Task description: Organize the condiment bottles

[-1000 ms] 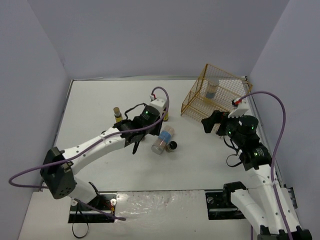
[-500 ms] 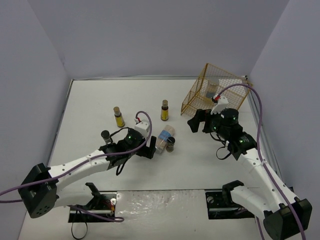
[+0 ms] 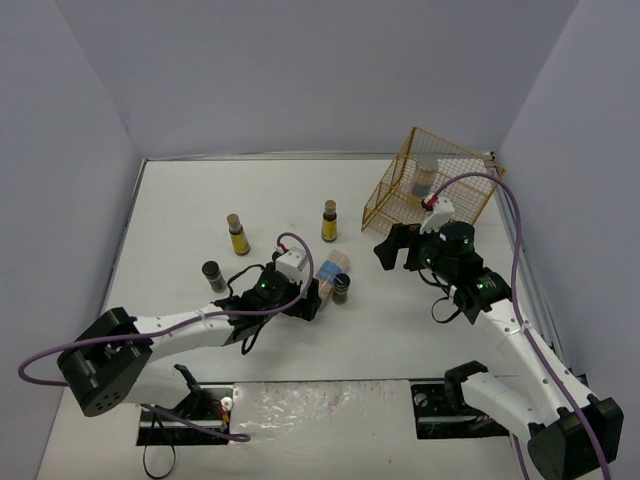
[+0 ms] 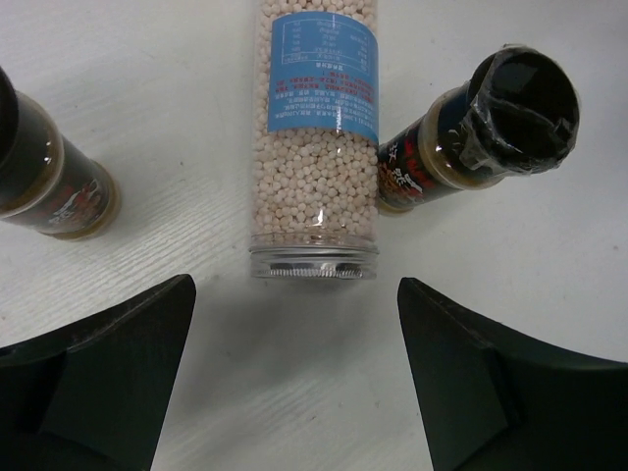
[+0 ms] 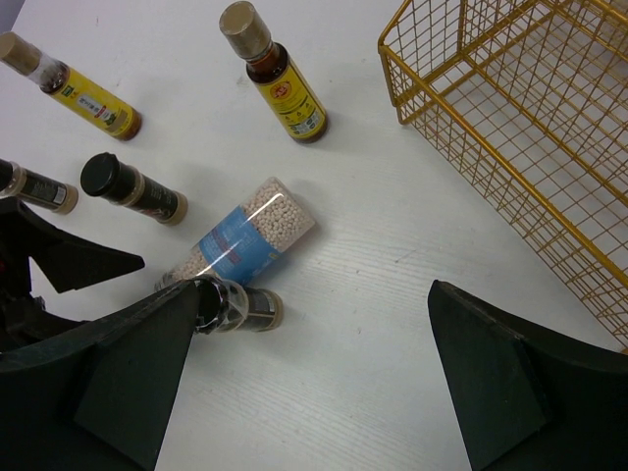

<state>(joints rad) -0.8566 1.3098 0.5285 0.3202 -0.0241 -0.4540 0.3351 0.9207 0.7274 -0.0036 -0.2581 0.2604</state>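
A pale condiment bottle with a blue label (image 4: 316, 137) lies on its side, silver lid toward my left gripper (image 4: 294, 294). That gripper is open and empty just short of the lid. Dark black-capped bottles stand on either side of the pale one, one on the right (image 4: 491, 128) and one on the left (image 4: 39, 167). In the top view the left gripper (image 3: 308, 298) sits beside the lying bottle (image 3: 330, 272). My right gripper (image 5: 314, 294) hangs open and empty over bare table next to it. Two yellow-labelled bottles (image 3: 237, 233) (image 3: 329, 220) stand further back. Another pale bottle (image 3: 425, 175) stands in the gold wire rack (image 3: 400, 205).
The rack stands at the back right, next to the right wall. A dark bottle (image 3: 212, 274) stands left of my left arm. Purple cables loop off both arms. Grey walls close in the white table (image 3: 180, 200) on three sides.
My left gripper has opened, left a yellow-labelled bottle standing at the back, and pulled back toward the lying pale bottle. My right arm has swung left toward the table's middle.
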